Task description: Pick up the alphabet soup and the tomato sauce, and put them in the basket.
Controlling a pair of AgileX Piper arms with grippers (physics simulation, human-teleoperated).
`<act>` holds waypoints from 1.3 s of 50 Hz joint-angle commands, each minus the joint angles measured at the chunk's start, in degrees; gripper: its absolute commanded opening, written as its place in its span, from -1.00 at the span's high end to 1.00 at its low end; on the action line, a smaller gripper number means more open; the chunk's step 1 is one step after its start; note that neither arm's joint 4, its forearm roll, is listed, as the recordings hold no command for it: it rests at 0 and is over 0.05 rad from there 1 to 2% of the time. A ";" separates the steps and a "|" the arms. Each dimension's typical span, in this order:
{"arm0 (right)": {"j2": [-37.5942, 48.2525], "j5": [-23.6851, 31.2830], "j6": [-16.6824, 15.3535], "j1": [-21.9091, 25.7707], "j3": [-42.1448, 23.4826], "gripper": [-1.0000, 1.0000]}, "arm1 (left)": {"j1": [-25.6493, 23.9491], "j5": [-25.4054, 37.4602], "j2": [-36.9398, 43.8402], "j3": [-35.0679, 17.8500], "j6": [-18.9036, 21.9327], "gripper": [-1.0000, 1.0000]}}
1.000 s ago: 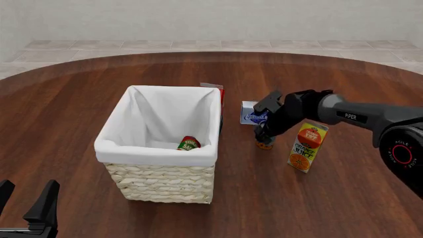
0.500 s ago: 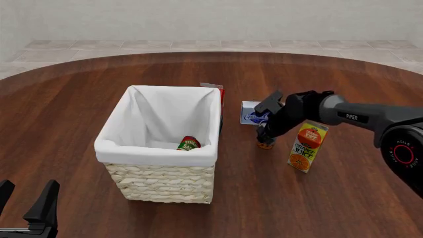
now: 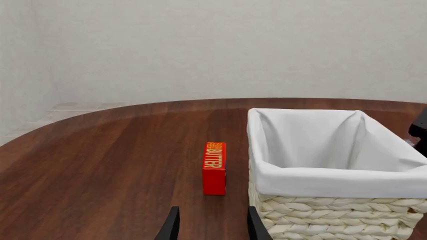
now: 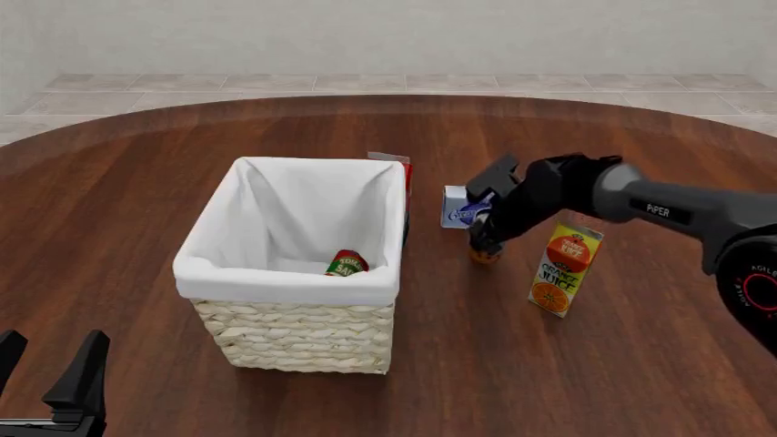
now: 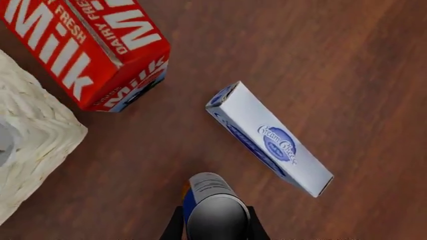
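Observation:
The alphabet soup [image 5: 215, 210] is a blue and orange can with a silvery top, held between the fingers of my right gripper [image 5: 213, 231], which is shut on it. From the front, only the can's orange base [image 4: 485, 259] shows below the right gripper [image 4: 483, 246], to the right of the basket [image 4: 286, 283]. The tomato sauce [image 4: 348, 263], a red can, lies inside the basket on the white lining. My left gripper [image 4: 49, 375] stands open at the near left, and in the left wrist view the left gripper [image 3: 212, 231] is empty beside the basket [image 3: 333, 176].
A cream cheese box [image 4: 459, 208] [image 5: 275, 143] lies just beyond the soup. An orange juice carton [image 4: 565, 270] stands to its right. A red milk carton [image 5: 87, 50] stands at the basket's far corner [image 5: 33, 145]. A red butter box [image 3: 214, 167] stands left of the basket.
My right gripper has shifted slightly up and toward the far side with the soup can, whose orange base now sits a little higher. The left arm has not moved.

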 commanded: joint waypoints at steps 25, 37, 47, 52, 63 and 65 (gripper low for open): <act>-5.57 1.80 1.53 1.45 0.10 1.00 | 0.00 0.00 0.00 0.00 0.00 -1.00; -7.61 2.69 1.51 2.11 0.14 1.00 | 0.00 0.00 0.00 0.00 0.00 -1.00; -9.52 3.90 1.90 2.80 -0.33 1.00 | 0.00 0.00 0.00 0.00 0.00 -1.00; -9.95 4.19 1.91 2.89 -0.73 1.00 | 0.00 0.00 0.00 0.00 0.00 -1.00; -11.57 5.42 2.12 3.33 -1.64 1.00 | 0.00 0.00 0.00 0.00 0.00 -1.00; -11.93 5.57 2.19 3.43 -1.57 1.00 | 0.00 0.00 0.00 0.00 0.00 -1.00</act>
